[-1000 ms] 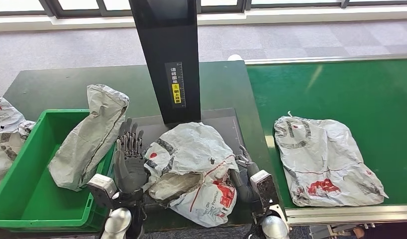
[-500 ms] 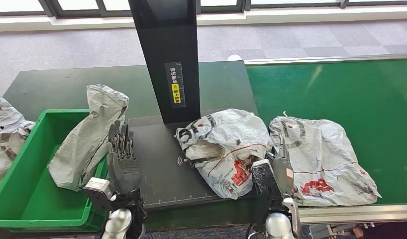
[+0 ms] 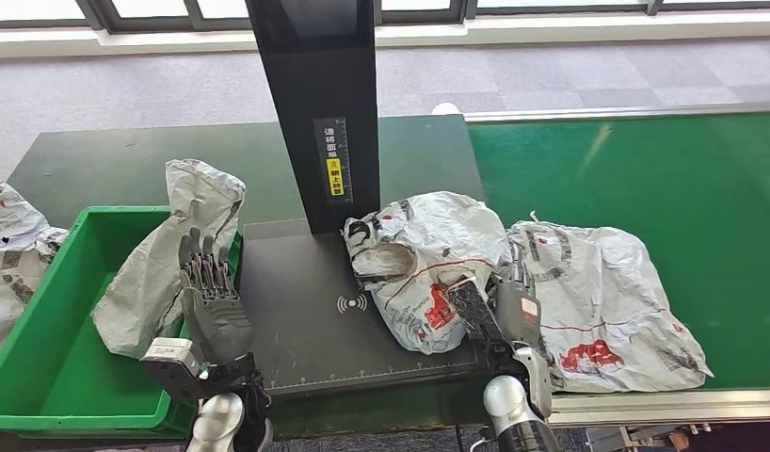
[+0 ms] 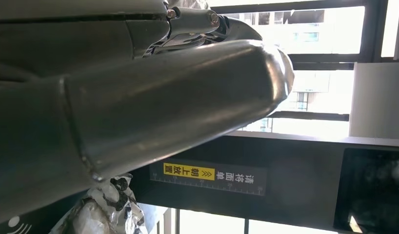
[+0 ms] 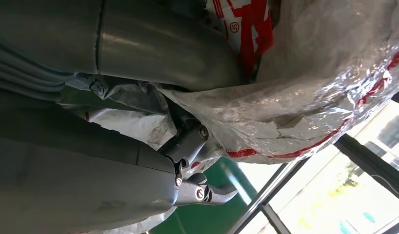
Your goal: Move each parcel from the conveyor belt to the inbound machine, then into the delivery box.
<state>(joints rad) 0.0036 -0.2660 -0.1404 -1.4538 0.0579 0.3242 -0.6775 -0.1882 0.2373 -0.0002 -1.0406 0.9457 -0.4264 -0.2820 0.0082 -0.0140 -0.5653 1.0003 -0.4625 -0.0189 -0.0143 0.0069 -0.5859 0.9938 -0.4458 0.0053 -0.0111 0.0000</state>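
Shifted rightward across the scanner plate [image 3: 315, 320], the crumpled parcel [image 3: 428, 264] now lies against the second parcel [image 3: 607, 301] on the conveyor belt [image 3: 682, 179]. Nearest, the right robot hand [image 3: 508, 306] presses its flank, grip unclear; the left robot hand [image 3: 212, 297] stands open, well apart beside the green delivery box [image 3: 42, 320].

Grey carpet floor [image 3: 569, 71], windows [image 4: 329, 36]
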